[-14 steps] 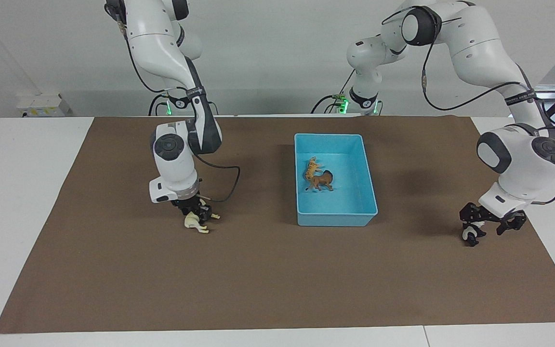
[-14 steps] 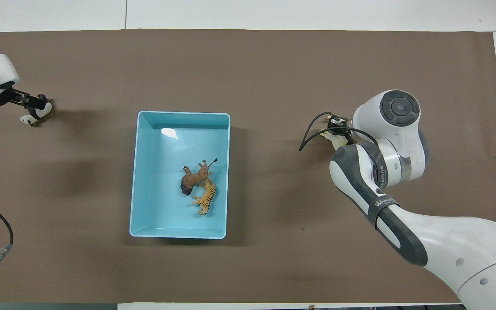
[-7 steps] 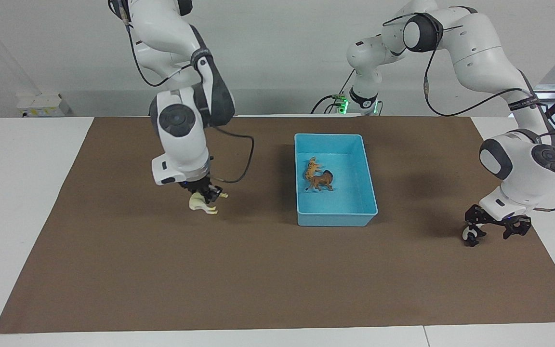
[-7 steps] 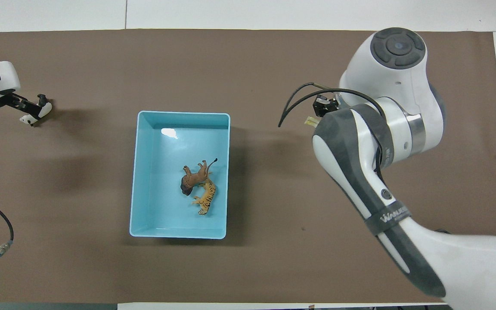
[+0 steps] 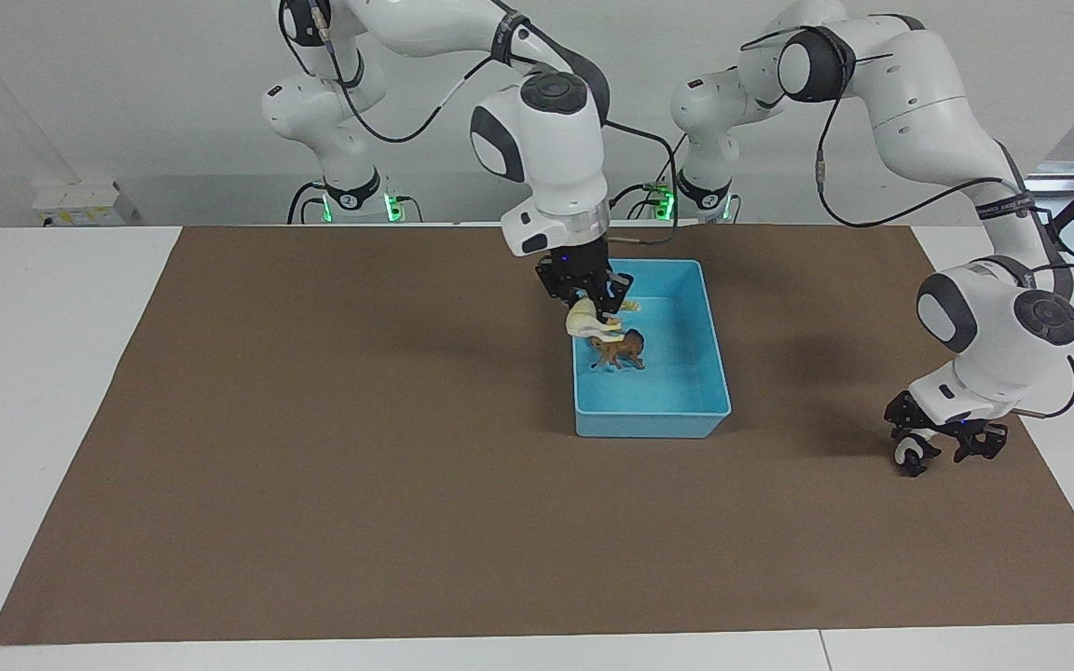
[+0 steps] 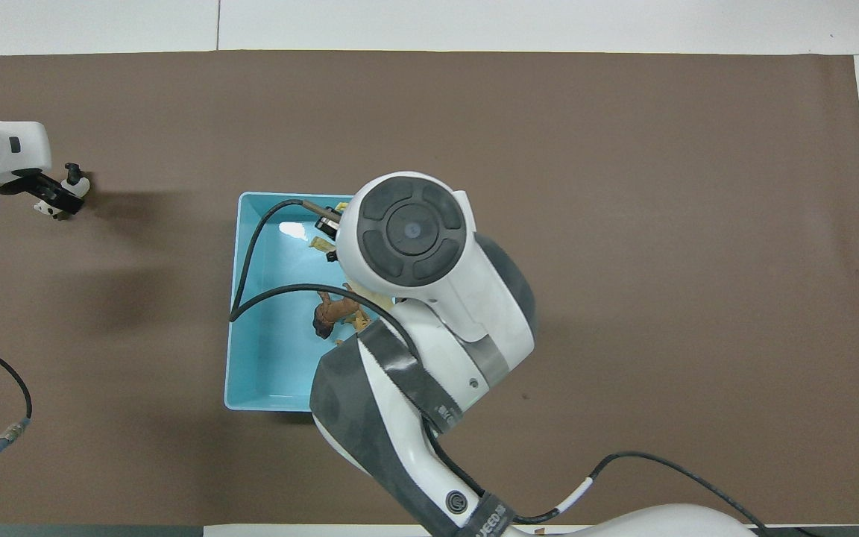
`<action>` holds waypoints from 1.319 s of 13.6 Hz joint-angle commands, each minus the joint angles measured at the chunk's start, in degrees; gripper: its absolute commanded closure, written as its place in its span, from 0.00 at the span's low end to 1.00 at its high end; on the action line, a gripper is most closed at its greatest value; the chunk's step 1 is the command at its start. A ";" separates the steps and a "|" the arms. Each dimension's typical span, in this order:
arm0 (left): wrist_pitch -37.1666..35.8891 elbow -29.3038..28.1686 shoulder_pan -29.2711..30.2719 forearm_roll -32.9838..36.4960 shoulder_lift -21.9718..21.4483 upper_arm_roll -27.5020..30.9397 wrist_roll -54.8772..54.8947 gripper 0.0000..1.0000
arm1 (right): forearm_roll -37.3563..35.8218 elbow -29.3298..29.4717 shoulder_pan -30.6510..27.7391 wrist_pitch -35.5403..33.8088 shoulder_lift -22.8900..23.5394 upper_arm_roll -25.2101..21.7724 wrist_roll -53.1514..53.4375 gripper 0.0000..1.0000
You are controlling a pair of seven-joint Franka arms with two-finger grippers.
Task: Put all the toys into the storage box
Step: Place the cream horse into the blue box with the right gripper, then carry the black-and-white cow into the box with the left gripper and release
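Light blue plastic, low-walled and rectangular: the storage box sits on the brown mat that covers the middle of my white table. My right gripper hangs over the box, at the wall toward the right arm's end of the table, with its fingers clamped on the cream-white horse, which is held in the air above the rim. Under the horse, on the box floor, the brown lion lies on its side. From overhead the right arm's wrist covers much of the box; beside the lion I can make out only a few orange bits of the tiger.

My left gripper is low over the mat toward the left arm's end of the table, well apart from the box. The black-and-white panda is at its tips, close to the mat, and one finger shows just beside the panda from overhead. Those fingers are open, not closed on the panda; I cannot tell whether the panda rests on the mat.
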 commanded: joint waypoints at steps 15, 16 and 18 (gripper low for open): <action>6.70 -3.95 -1.65 1.20 0.33 2.51 -6.57 0.46 | 0.05 1.60 -7.27 -5.57 -2.69 -2.67 2.96 0.00; 6.00 -3.34 -1.47 0.76 0.33 2.51 -6.49 0.53 | 0.14 1.42 -10.34 -8.10 -3.83 -2.67 -3.97 0.00; -0.03 0.86 -1.38 -0.81 0.42 2.42 -6.66 0.65 | 0.05 1.16 -17.46 -14.25 -5.51 -2.76 -19.25 0.00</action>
